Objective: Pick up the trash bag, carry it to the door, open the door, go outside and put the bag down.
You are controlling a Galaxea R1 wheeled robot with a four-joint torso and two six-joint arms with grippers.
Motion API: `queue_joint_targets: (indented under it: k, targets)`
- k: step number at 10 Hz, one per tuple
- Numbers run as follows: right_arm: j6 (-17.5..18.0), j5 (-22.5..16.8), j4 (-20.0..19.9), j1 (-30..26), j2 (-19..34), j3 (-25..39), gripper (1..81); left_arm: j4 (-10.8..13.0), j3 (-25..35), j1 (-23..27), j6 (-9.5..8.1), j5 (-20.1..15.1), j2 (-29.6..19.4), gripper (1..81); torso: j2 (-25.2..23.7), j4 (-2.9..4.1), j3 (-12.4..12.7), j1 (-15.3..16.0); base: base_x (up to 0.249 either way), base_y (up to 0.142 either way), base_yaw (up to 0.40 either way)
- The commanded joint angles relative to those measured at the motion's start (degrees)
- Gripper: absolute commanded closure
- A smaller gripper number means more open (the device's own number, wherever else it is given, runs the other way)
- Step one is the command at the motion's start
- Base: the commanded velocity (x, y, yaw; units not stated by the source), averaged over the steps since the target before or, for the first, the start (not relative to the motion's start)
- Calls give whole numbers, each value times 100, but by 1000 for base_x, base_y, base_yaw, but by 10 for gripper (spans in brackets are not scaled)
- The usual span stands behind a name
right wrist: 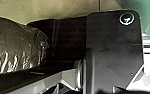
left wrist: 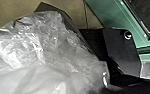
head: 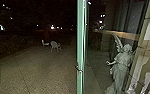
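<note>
Winged statue [head: 122,61], pale chairs [head: 54,45], distant lights [head: 52,27]

The trash bag [left wrist: 41,42] is thin, see-through plastic, crinkled and glossy, with sharp white glints along its folds; its lower part looks smoother and softer in sheen. In the right wrist view, a bulging plastic surface [right wrist: 13,47] is wrinkled and shiny. The door frame [head: 80,50] is smooth and glossy, apparently painted metal, beside a clear glass pane [head: 97,67] with mirror-like reflections. A winged statue [head: 122,61] looks matt and stone-like. The paving [head: 41,70] is hard, grainy and rough. The robot's own plate [right wrist: 113,50] is smooth, nearly matt, with a shiny, metal-looking round fitting [right wrist: 126,18].
</note>
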State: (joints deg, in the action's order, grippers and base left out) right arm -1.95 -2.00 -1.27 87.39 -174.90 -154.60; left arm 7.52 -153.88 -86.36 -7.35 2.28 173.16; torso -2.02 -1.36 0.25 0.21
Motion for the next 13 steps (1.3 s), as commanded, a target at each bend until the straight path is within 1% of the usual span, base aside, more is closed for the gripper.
queue_joint_targets:
  k: [1, 13]
  targets:
    - [-16, -319, -49, -305, -39, 19, 10, 127, 25, 317, 32, -307, 18, 811, 0, 0, 0, 0, 84, 0, 0]
    - [-7, -319, -58, -288, -48, -16, 10, 118, 25, 317, 23, -289, -17, 811, -2, 0, 2, -9, 84, 0, 0]
